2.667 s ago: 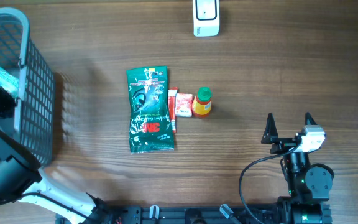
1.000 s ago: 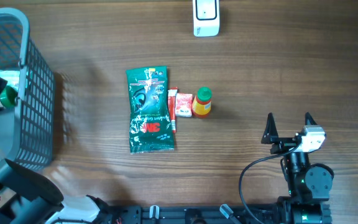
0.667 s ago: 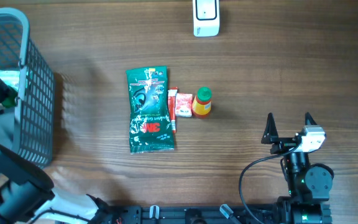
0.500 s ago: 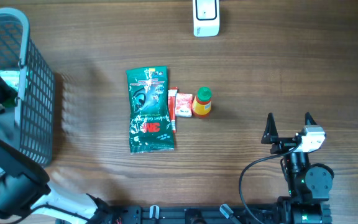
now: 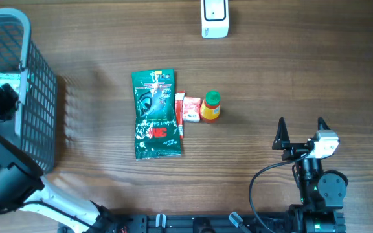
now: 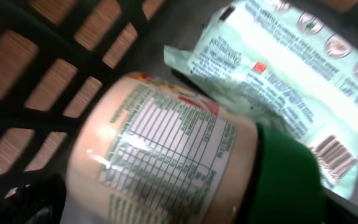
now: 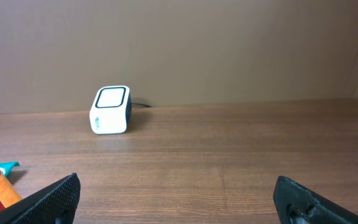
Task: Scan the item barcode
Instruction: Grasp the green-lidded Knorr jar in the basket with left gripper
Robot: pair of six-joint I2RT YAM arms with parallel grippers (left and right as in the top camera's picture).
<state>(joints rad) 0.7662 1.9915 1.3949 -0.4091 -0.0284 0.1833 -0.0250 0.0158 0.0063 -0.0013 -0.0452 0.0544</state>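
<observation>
Likely stiff, slick & light, the pale green-capped plastic bottle (image 6: 166, 155) lying in the grey wire basket (image 5: 41, 110) at left is best taken mid-body by the left gripper (image 5: 4, 103), w/ jaws spread; right gripper (image 5: 301, 126) likewise apart.

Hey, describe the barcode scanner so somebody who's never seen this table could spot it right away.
On the wooden table, look to the far edge, past the green pouch. The scanner stands alone there: a small white box with a dark-rimmed window.
</observation>
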